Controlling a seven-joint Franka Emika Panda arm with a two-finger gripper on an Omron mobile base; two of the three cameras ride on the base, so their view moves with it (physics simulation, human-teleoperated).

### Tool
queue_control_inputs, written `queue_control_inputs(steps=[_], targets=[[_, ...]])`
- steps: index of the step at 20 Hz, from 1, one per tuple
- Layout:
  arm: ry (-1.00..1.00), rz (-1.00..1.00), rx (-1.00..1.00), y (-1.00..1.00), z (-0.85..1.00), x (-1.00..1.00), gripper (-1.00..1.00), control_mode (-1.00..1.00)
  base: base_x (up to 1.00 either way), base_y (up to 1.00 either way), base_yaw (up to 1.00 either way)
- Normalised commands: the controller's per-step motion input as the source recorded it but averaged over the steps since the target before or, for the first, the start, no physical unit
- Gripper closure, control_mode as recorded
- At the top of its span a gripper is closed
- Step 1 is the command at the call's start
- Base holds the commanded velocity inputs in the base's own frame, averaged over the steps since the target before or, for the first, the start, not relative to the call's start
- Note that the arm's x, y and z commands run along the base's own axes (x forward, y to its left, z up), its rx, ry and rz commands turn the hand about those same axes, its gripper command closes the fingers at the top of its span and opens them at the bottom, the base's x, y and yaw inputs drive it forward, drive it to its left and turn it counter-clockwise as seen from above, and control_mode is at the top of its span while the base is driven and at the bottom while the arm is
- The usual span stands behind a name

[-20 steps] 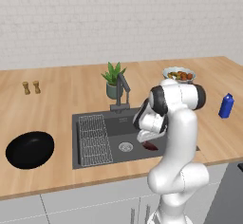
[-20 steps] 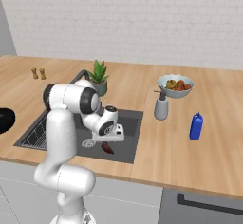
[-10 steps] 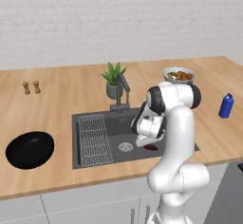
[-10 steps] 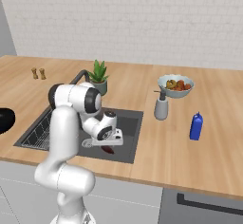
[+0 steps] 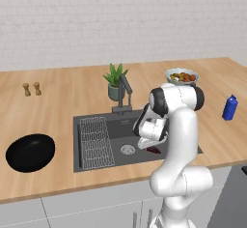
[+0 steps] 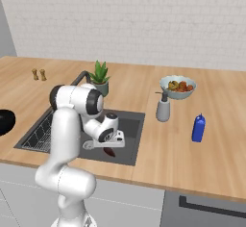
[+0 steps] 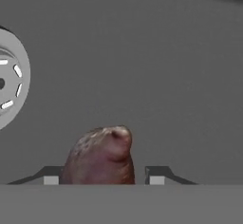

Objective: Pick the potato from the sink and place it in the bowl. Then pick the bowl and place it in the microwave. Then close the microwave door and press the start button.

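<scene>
The potato (image 7: 100, 155), a small reddish-brown lump, lies on the floor of the dark grey sink (image 5: 91, 154) near its right end, right of the round steel drain (image 7: 9, 78). My gripper (image 7: 104, 178) is low in the basin and open, one fingertip (image 7: 52, 176) on each side of the potato (image 6: 109, 152). From the left base camera the potato (image 5: 154, 149) peeks out under the hand. The glossy black bowl (image 5: 30, 152) rests on the counter left of the sink. The microwave and its door are out of view.
A wire rack (image 5: 95, 141) covers the sink's left part. The dark faucet (image 5: 124, 94) and a potted plant (image 5: 116, 79) stand behind the basin. On the right counter are a soap dispenser (image 6: 163, 108), a pale food bowl (image 6: 178, 85) and a blue bottle (image 6: 198, 128). Two shakers (image 5: 32, 89) stand at the back left.
The hand has sunk lower into the sink and now straddles the potato. The potato and the bowl have stayed put.
</scene>
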Motion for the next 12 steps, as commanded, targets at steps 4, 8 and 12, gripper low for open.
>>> queue_control_inputs(steps=[4, 8, 12], targets=[[0.00, 0.00, 0.00, 0.10, 0.33, -0.37, 1.00, -1.00, 0.00, 0.00, 0.00], [-0.07, 0.00, 0.00, 0.00, 0.90, -0.24, 1.00, -1.00, 0.00, 0.00, 0.00], [-0.08, 0.00, 0.00, 0.00, 1.00, -0.34, 1.00, -1.00, 0.00, 0.00, 0.00]])
